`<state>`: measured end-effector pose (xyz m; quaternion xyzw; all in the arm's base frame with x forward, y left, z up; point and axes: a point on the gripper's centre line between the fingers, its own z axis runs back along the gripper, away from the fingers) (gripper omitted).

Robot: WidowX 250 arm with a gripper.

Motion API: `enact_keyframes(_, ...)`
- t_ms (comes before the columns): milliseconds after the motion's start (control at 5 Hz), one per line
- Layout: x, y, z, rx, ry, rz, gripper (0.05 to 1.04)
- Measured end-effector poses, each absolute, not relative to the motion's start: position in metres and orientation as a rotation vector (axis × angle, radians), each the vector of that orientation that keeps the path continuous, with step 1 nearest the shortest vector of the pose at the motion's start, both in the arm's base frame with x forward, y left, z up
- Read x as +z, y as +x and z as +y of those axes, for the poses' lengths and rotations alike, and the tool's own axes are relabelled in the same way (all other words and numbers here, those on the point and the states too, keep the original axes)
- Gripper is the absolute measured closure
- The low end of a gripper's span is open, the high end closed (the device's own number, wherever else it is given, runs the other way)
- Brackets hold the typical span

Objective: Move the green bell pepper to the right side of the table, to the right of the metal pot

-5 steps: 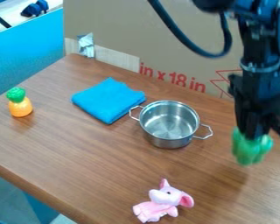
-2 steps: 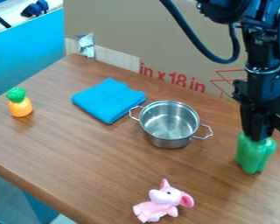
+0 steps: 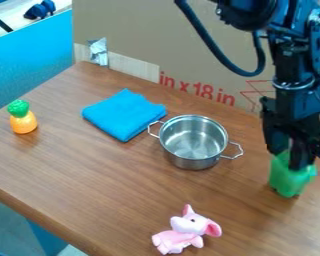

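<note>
One pepper [image 3: 287, 181] stands upright at end effector [image 3: 287, 160].

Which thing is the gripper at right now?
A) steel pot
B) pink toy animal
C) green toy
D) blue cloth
C: the gripper hangs right over the green toy, its fingers reaching down to it, with the steel pot well apart.

Saw red print [image 3: 197, 90] on the upright brown cardboard [image 3: 142, 30] and read "in x 18 in" there. Made out red lines [image 3: 251, 92] just right of it.
</note>
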<state>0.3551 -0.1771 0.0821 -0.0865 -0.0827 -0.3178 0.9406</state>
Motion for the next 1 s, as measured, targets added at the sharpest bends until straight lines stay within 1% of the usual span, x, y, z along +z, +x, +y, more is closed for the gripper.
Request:
enact_keyframes(200,0.089,0.348,-0.168,-0.612,-0.173,-0.194,0.067)
enact_keyframes(400,0.115,0.332,-0.143,-0.528,-0.104,-0.259,0.072)
enact_keyframes(600,0.124,0.312,-0.113,-0.421,-0.066,-0.294,0.073)
enact_keyframes(800,0.135,0.290,-0.097,-0.387,-0.003,-0.285,0.073)
enact_keyframes(1000,0.126,0.267,-0.087,-0.330,0.072,-0.219,0.073)
